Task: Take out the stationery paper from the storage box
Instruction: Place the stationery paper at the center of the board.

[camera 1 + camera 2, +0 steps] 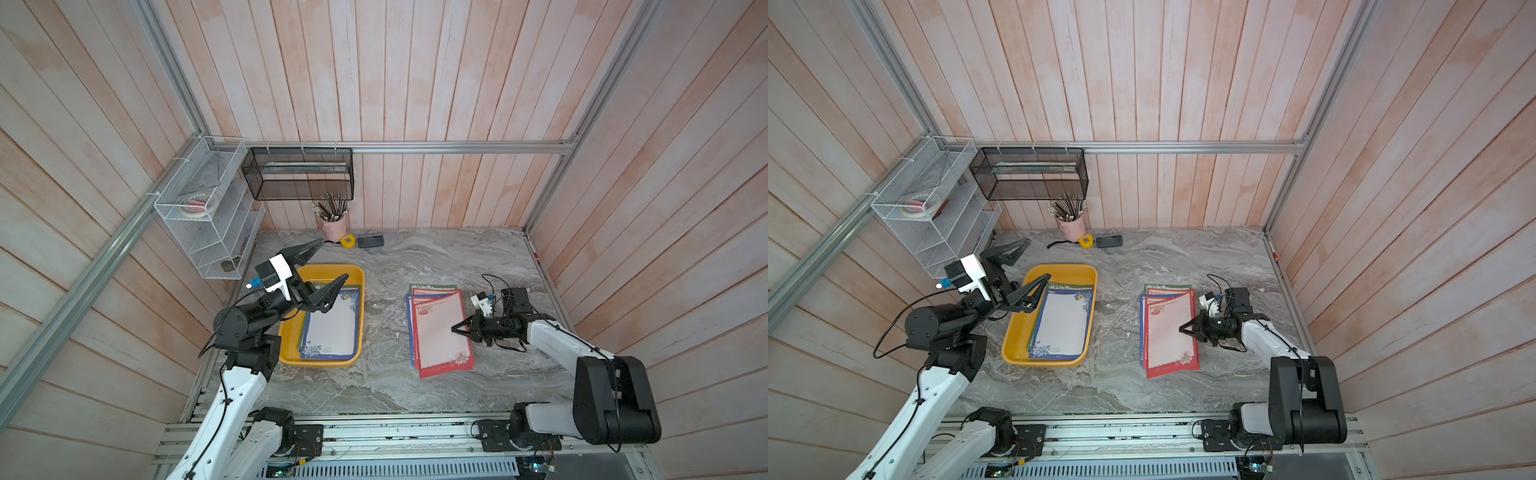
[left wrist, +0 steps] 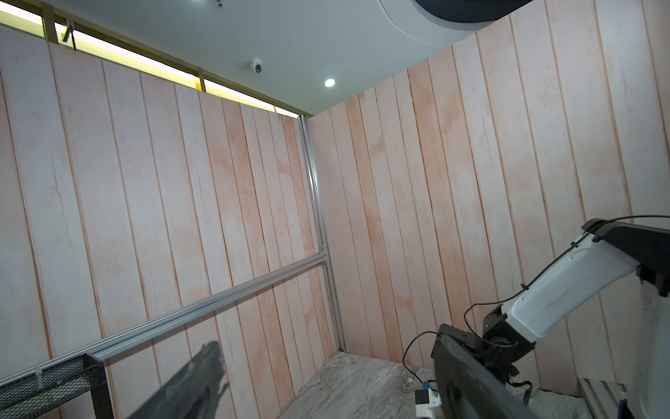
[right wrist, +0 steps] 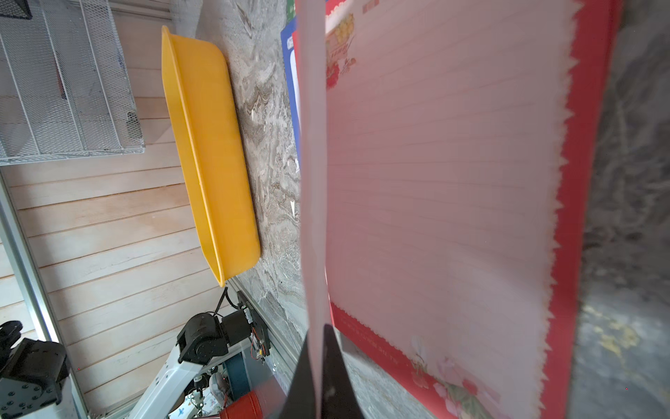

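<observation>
Starting with the edges, the storage box is seen at the 9 o'clock side of the tabletop, close to that edge. Some stationery paper is seen inside it. A pile of sheets is laid at 3 o'clock, red-edged on top. A bare strip is found between box and pile, and wide room toward 12 o'clock.

The left end effector is held wide open above the box's 12 o'clock end. The right end effector is closed on one sheet of the stationery paper at the pile's 3 o'clock edge.

Along the 12 o'clock wall a pink cup of pencils and a yellow tape measure are set, well apart from the paper. A white wire rack and a black mesh basket are hung at 10 and 11 o'clock.

In the right wrist view the held sheet is seen edge-on between the fingers, and only the box's outer wall is shown. Its inside is shown in both top views. In the left wrist view walls, ceiling and the right arm are shown.
</observation>
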Controlling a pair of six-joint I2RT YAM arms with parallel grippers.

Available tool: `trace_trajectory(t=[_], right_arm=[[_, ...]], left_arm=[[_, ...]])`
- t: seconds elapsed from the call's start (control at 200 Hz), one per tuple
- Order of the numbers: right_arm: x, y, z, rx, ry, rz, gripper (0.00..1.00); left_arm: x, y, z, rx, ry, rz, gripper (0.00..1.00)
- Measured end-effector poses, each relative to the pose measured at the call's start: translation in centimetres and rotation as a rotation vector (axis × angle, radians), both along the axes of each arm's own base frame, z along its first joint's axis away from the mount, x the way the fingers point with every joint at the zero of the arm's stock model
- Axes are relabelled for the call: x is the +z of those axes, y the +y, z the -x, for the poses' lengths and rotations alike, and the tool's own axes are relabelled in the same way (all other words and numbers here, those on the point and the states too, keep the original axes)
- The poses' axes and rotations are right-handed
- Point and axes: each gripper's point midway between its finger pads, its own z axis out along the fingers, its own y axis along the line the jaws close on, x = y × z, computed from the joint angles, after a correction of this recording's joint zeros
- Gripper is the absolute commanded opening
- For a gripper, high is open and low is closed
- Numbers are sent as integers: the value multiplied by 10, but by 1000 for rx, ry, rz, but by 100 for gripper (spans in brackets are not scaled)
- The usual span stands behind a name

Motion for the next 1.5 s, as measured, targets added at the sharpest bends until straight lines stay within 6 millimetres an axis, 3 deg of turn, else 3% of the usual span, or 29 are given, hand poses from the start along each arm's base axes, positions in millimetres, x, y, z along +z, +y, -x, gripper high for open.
trace_trajectory(t=[0.325, 1.035, 1.5], right_arm=[[-8, -13, -6, -42, -2, 49, 1], [-24, -14, -3, -37, 54, 61, 7], [-28, -17, -8, -42, 53, 86, 27]], left_arm=[[0, 0, -1, 4, 3, -1, 92], [-2, 0, -2, 6, 10, -5, 92], [-2, 0, -2, 5, 9, -6, 92]])
